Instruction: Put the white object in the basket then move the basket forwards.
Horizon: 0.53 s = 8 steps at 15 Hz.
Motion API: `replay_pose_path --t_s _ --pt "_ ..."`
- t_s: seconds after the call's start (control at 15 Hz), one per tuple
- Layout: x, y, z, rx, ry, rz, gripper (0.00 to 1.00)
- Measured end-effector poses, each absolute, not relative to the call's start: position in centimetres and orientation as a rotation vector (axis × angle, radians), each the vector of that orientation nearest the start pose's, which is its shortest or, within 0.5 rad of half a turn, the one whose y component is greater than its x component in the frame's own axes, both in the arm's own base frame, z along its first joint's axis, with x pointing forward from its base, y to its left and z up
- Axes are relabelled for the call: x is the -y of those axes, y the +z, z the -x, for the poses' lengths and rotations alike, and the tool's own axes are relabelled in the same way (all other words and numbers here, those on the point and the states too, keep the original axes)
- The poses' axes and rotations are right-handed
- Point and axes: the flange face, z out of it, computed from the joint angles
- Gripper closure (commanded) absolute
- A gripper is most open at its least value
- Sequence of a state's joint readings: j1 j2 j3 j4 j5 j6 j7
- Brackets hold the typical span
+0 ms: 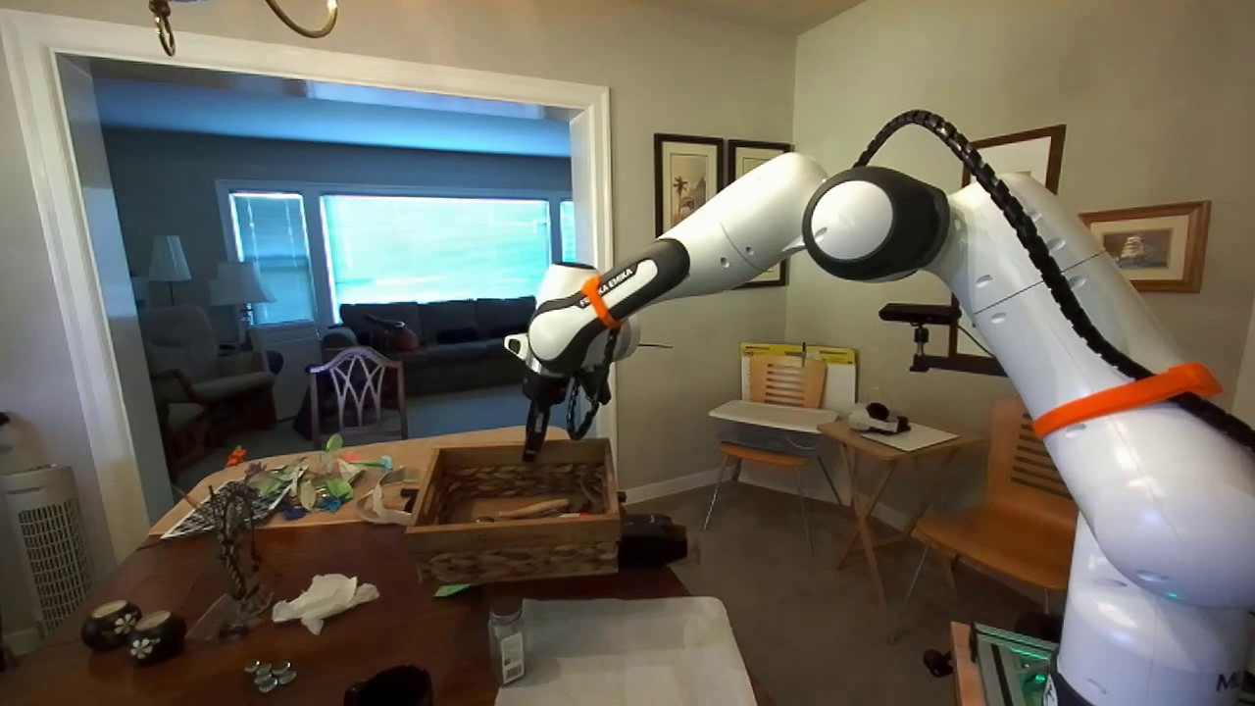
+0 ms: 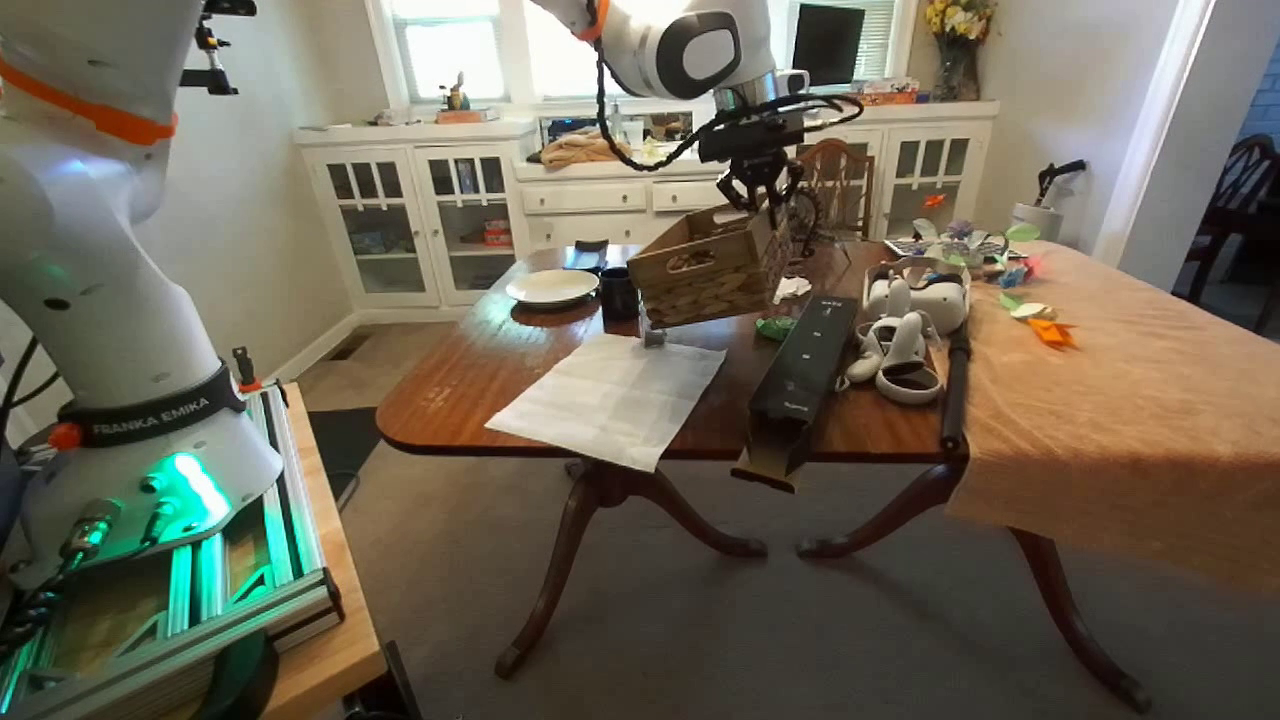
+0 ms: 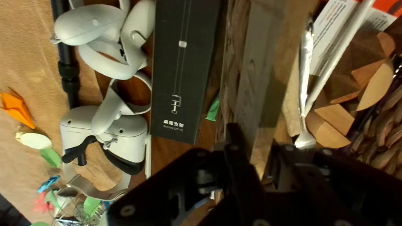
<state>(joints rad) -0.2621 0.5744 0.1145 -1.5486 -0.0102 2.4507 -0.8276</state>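
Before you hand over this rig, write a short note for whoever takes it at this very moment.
Gripper: shut on one wall of the wicker basket, straddling its rim.
Basket: tilted, gripped side higher; I can't tell whether the low side touches the table.
White object: unclear which is meant. A white rod lies inside the basket; a crumpled white tissue lies on the table.
Done: basket gripped and tipped up; loading too, if the rod is the object.
Left: probably finish moving the basket forwards, then lower it level and release.
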Motion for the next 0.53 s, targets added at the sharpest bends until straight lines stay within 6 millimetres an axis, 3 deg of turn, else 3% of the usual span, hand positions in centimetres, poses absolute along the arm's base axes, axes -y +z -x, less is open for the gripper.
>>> replay_pose_path --t_s 0.53 --pt "14.3 31.6 -69.7 0.949 -0.420 3.018 0.96"
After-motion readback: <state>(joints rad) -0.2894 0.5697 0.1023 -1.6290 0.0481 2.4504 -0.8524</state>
